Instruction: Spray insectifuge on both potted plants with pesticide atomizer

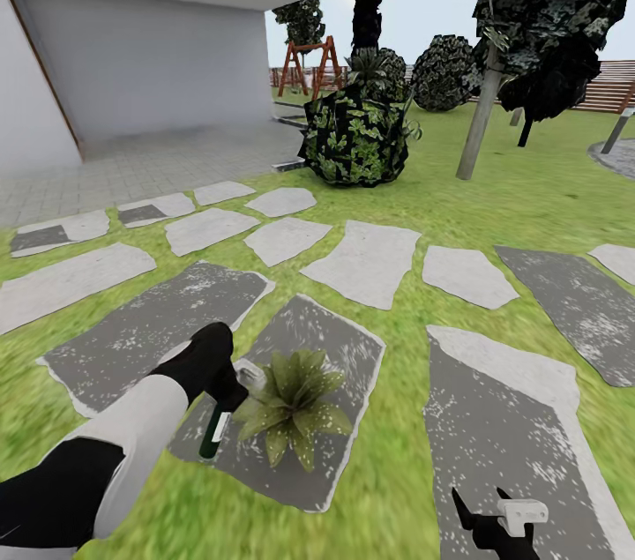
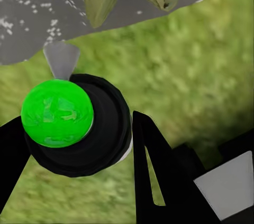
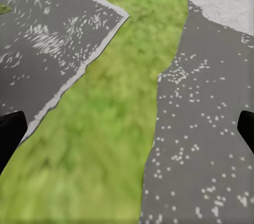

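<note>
While the left gripper [image 1: 220, 397] clasps the pesticide atomizer [image 1: 212, 434] just beside a potted plant [image 1: 294, 406] on a dark stepping stone [image 1: 339, 348], the spraying step seems in hand; next, I judge, the nozzle must sweep the whole rosette. The right gripper [image 1: 503, 518] hangs spread and empty. The plant's pot is hidden under leaves.

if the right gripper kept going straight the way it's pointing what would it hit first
Most likely the ground: the right gripper looks down at a grass strip between two grey stepping stones, its open jaws straddling it. Nothing stands in between, though depth is unclear.
</note>
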